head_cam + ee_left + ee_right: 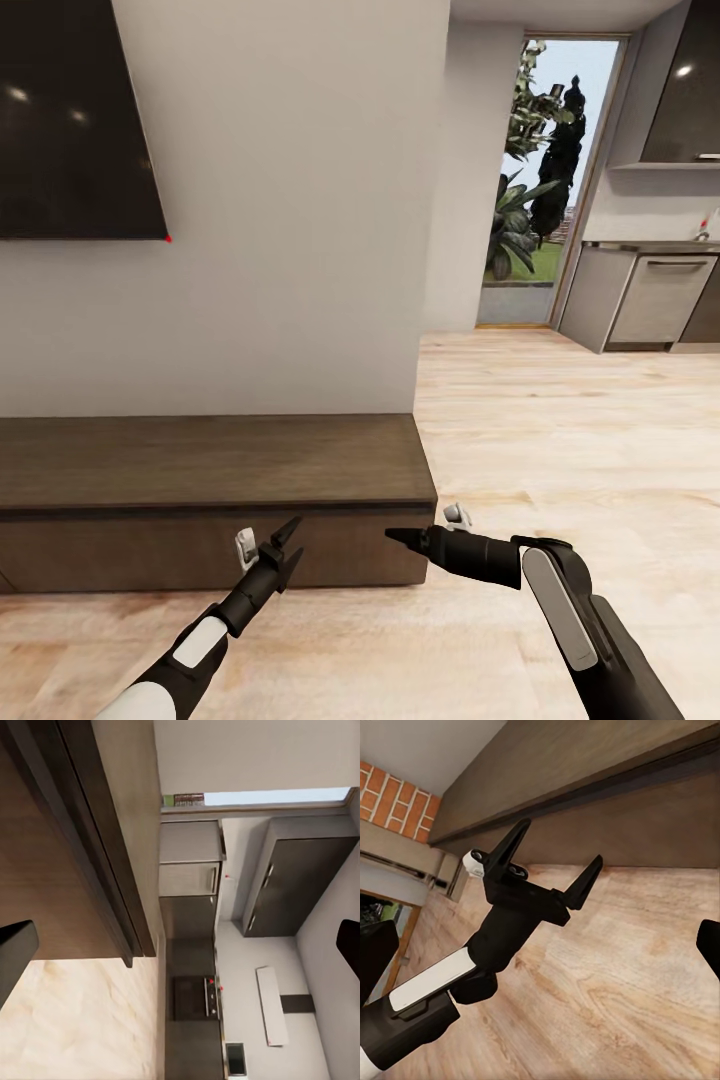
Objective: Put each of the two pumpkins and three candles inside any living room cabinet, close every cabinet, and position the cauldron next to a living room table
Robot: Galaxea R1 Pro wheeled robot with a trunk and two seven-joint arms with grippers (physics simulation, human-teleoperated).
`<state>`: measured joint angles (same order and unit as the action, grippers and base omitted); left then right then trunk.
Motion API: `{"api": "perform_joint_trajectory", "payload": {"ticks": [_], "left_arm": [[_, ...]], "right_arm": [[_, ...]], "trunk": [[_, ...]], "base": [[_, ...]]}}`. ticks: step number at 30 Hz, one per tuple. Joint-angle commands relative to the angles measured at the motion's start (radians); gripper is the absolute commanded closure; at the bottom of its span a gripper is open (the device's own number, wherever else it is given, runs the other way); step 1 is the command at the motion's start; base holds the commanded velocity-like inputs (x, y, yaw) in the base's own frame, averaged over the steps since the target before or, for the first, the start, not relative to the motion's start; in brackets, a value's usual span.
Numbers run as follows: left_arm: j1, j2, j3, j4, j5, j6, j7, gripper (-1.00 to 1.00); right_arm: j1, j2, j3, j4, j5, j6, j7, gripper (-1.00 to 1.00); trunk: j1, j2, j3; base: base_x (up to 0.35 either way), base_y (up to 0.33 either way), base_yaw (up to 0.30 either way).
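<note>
The long, low, dark brown cabinet [200,470] stands against the white wall, and its flat fronts look shut. Both grippers hover just in front of its right end, above the floor. My left gripper [297,537] is open and empty, its fingers pointing at the cabinet front. The right wrist view shows that gripper [562,840] spread wide before the cabinet [607,780]. My right gripper [395,537] points left toward the left one and is open and empty. The cabinet's end [45,870] runs along the left wrist view. The pumpkins, candles, cauldron and table are out of view.
A dark TV [70,120] hangs on the wall above the cabinet. Light wood floor [560,450] stretches right toward a kitchen with a dishwasher [660,300] and a glass door [540,180]. Red brick [390,795] shows beyond the cabinet's far end.
</note>
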<state>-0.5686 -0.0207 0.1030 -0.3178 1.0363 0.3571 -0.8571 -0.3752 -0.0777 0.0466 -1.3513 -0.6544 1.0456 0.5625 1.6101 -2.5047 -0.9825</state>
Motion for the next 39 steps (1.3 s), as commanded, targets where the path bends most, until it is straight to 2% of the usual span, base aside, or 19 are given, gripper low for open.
{"api": "perform_joint_trajectory", "payload": {"ticks": [1,16,26,32,39], "left_arm": [[-0.001,-0.001,0.007,0.000,0.001,0.011,-0.003,-1.00],[-0.001,-0.001,0.007,-0.001,0.002,0.011,-0.001,-1.00],[-0.001,-0.001,0.007,-0.001,0.002,0.010,0.000,-1.00],[-0.001,-0.002,0.006,-0.001,0.002,0.008,-0.002,-1.00],[-0.001,-0.002,0.006,-0.001,0.002,0.006,-0.002,-1.00]], "right_arm": [[-0.001,-0.001,0.000,0.000,0.007,0.002,0.008,-1.00],[-0.001,-0.001,0.000,0.000,0.007,0.002,0.007,-1.00],[-0.001,-0.001,-0.001,0.000,0.007,0.002,0.007,-1.00],[-0.001,-0.001,0.000,0.000,0.008,0.002,0.007,-1.00],[-0.001,-0.001,-0.001,0.000,0.006,0.002,0.007,-1.00]], "trunk": [[0.000,0.000,-0.001],[0.007,-0.004,-0.059],[0.007,-0.004,-0.059],[0.007,-0.004,-0.059],[0.007,-0.004,-0.059]], "base": [[0.000,0.000,0.000],[0.000,0.000,0.000],[0.005,0.000,0.000],[0.245,0.000,0.000],[0.058,0.000,0.000]]}}
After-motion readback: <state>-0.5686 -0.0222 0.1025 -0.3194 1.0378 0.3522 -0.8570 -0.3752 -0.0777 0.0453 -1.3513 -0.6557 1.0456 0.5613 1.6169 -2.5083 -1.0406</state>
